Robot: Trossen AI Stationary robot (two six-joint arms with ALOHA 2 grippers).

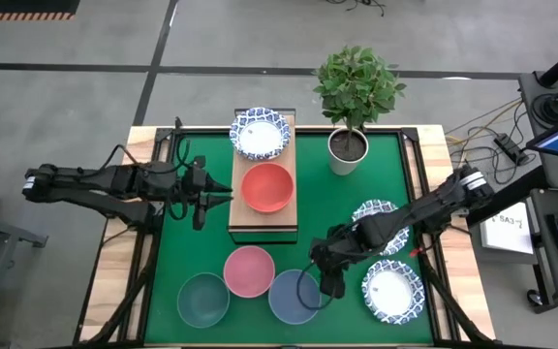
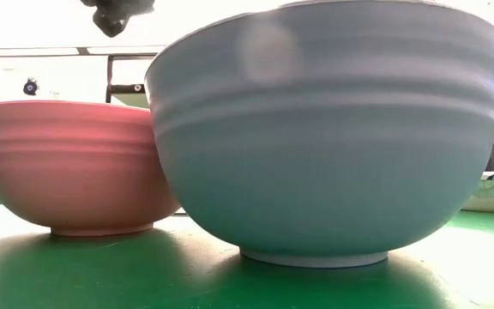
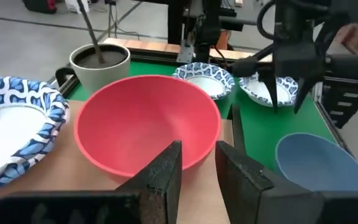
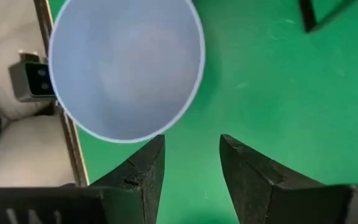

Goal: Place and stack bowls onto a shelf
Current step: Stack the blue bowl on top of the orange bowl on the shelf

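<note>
From above, the right gripper (image 1: 329, 281) hangs low over the green mat (image 1: 395, 165), just beside the near rim of the blue bowl (image 1: 294, 297). It is much the nearer arm to that bowl, so the next pickup looks like its job. The shelf (image 1: 263, 225), a light-wood plank whose long axis runs away from the table's front edge, already carries a blue-patterned white bowl (image 1: 260, 133) at its far end and a red bowl (image 1: 267, 186) at the middle. The left gripper (image 1: 207, 197) waits just off the shelf's left edge. A pink bowl (image 1: 249, 269) and a grey-green bowl (image 1: 202, 300) sit by the blue one; two more patterned bowls (image 1: 391, 291) lie by the right arm, one under and beyond it, the other on its near side.

At table height, the blue bowl's smooth, faintly ribbed wall on a small foot fills the view, the pink bowl just beside it.

The left wrist view shows its fingers (image 3: 166, 174) slightly parted and holding nothing, aimed at the glossy red bowl.

The right wrist view shows its fingers (image 4: 143, 168) apart and empty, the blue bowl's thin round rim just ahead of one fingertip, not yet between them.
</note>
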